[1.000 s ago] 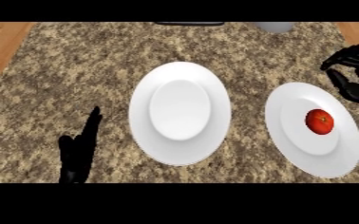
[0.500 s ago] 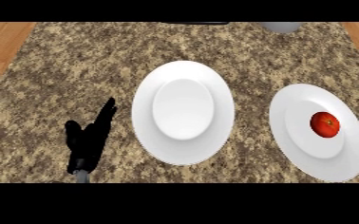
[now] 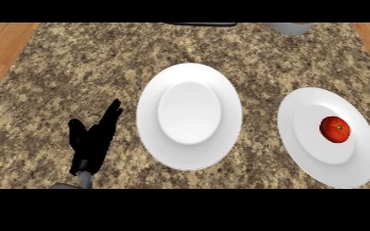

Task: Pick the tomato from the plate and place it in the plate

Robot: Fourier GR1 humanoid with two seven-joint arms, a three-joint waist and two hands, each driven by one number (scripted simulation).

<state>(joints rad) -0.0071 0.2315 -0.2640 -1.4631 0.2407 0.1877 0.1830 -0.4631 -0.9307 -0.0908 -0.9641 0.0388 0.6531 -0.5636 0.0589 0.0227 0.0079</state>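
One side only: left robot hand [image 3: 90,139] at lower left over the worktop [image 3: 86,68], fingers straight, upright, holding nothing, resting. Right robot hand not visible. Centre plate [image 3: 189,110] just beside it. Tomato [image 3: 335,129] sits on right plate [image 3: 311,112], well apart. Likely light, smooth, rolls, bruises; wrap round its widest part.

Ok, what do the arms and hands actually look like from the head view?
Only the left hand shows: all black, with slim fingers and a shorter thumb, on a grey forearm at the lower edge. No cables or markings visible. The right hand is out of view.
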